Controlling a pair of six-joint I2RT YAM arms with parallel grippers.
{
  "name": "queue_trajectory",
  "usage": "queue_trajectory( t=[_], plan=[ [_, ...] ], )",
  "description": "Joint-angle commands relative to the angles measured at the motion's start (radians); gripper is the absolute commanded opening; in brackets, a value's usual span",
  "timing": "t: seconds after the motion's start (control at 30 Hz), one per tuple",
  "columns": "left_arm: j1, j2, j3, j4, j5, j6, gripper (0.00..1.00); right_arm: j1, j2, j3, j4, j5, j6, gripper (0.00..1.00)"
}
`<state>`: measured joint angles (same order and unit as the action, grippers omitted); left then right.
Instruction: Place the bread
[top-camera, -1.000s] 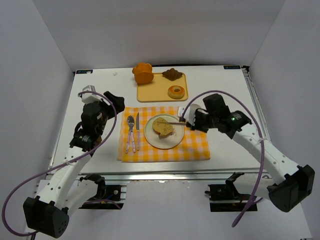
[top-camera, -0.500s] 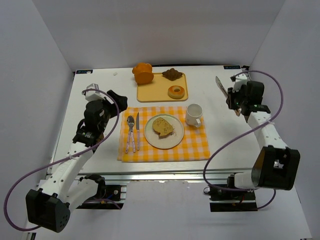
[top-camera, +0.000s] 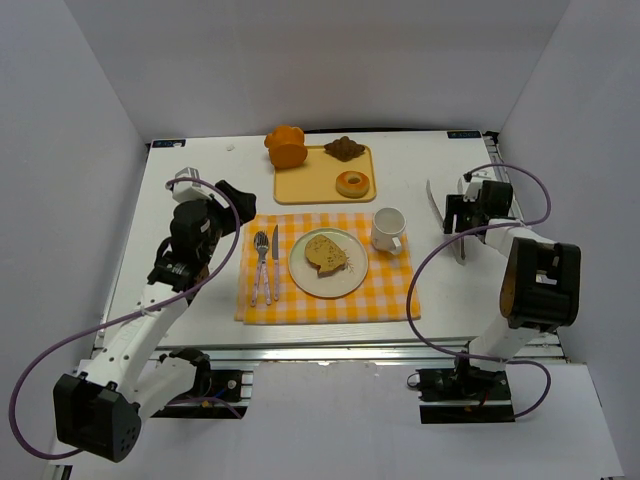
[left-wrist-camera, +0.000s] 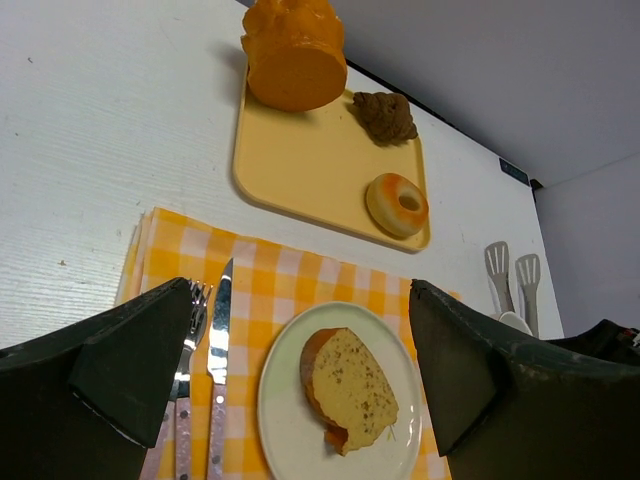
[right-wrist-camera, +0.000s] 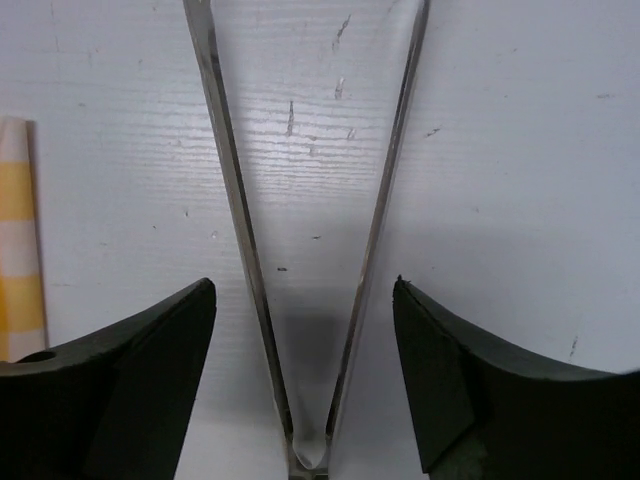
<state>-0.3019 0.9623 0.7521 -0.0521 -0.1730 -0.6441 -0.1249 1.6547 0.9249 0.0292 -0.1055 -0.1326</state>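
Observation:
The bread, a tan speckled slice with a darker crust, lies flat on the pale round plate in the middle of the checked placemat. My left gripper hovers open above the mat's left side, nothing between its fingers. My right gripper is at the right of the table, open. Metal tongs lie spread in a V on the white table between its fingers, touching neither.
A white mug stands on the mat's right side; fork and knife lie left of the plate. Behind, a yellow tray holds a donut and brown pastry, an orange loaf at its corner.
My right arm swung from the plate to the table's right side with the tongs, then opened and let them go. The bread stays on the plate. The left arm barely moved.

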Motion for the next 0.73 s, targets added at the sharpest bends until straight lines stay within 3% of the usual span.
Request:
queue_trajectory(
  t=[0.0, 0.2, 0.33, 0.57, 0.7],
  plan=[
    [0.009, -0.004, -0.013, 0.034, 0.012, -0.006, 0.98, -0.004, 0.049, 0.018, 0.031, -0.006, -0.001, 0.78],
    [0.015, 0.016, 0.004, 0.031, 0.023, 0.0, 0.98, -0.019, 0.053, 0.052, -0.023, -0.025, -0.022, 0.84],
    [0.017, 0.015, 0.016, 0.023, 0.015, -0.002, 0.98, -0.027, -0.045, 0.136, -0.156, 0.003, -0.065, 0.89],
    [0.023, 0.018, -0.011, 0.087, 0.049, -0.023, 0.98, -0.025, -0.156, 0.333, -0.265, 0.007, -0.098, 0.89],
    [0.024, 0.026, 0.0, 0.093, 0.076, -0.019, 0.98, -0.024, -0.185, 0.38, -0.282, -0.078, -0.096, 0.9]
  ],
)
